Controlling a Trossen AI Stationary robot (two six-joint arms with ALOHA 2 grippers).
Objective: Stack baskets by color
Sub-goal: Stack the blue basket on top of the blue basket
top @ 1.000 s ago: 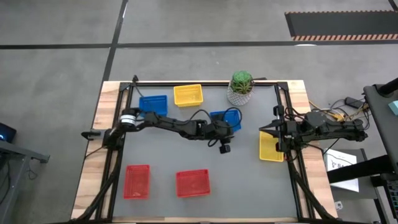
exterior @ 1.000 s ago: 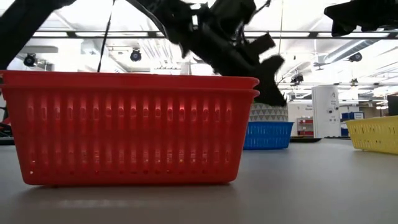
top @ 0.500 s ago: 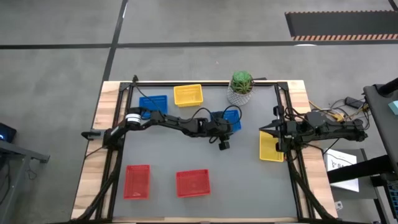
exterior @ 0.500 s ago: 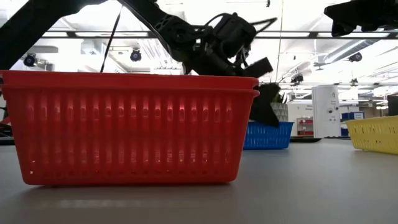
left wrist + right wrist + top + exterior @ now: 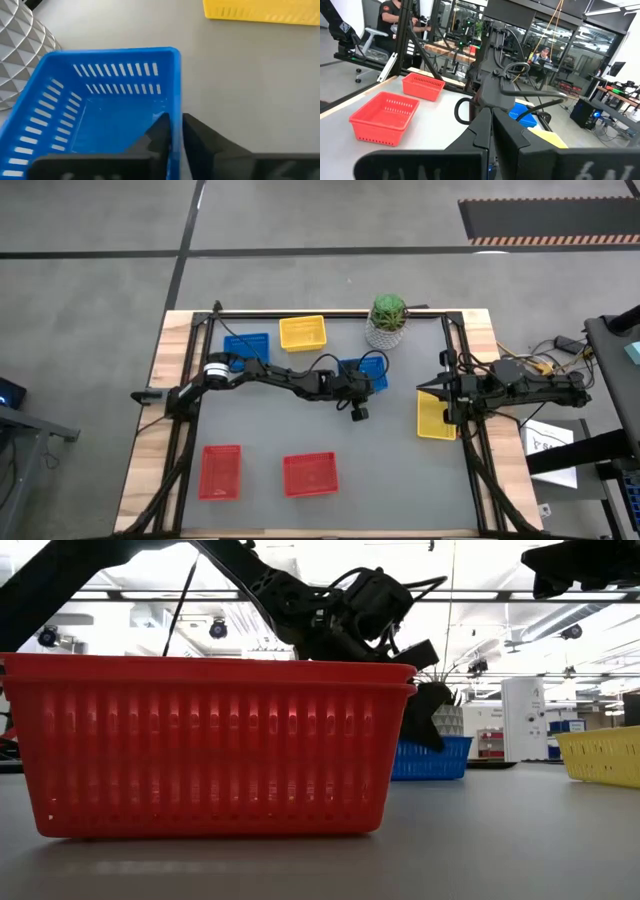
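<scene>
A blue basket (image 5: 378, 368) (image 5: 100, 115) stands on its bottom at the table's middle, just near of the white-potted plant (image 5: 387, 322). My left gripper (image 5: 366, 381) (image 5: 175, 120) reaches in from the left and is shut on this basket's wall. Another blue basket (image 5: 247, 347) and a yellow one (image 5: 302, 332) stand at the far left. Two red baskets (image 5: 221, 471) (image 5: 310, 474) stand near the front edge. A yellow basket (image 5: 435, 418) lies at the right, with my right gripper (image 5: 422, 388) (image 5: 490, 125) shut and held above its far end. My left gripper straddles the blue basket's near side wall (image 5: 174, 100) near the middle of that wall, one finger (image 5: 159, 131) inside the basket and one (image 5: 200, 137) outside. The fingers slant down from the table's left and lie along the wall. The basket's bottom is on the table (image 5: 440, 776).
The plant's patterned pot (image 5: 20, 55) stands right beside the held basket's far side. A black frame (image 5: 455, 380) borders the table. Bare grey table (image 5: 390, 460) lies between the red baskets and the right yellow basket.
My left gripper has come down and a little toward the far edge, onto the blue basket at the middle. In the low view its fingers have sunk from above the basket to its rim. The basket has stayed where it was.
</scene>
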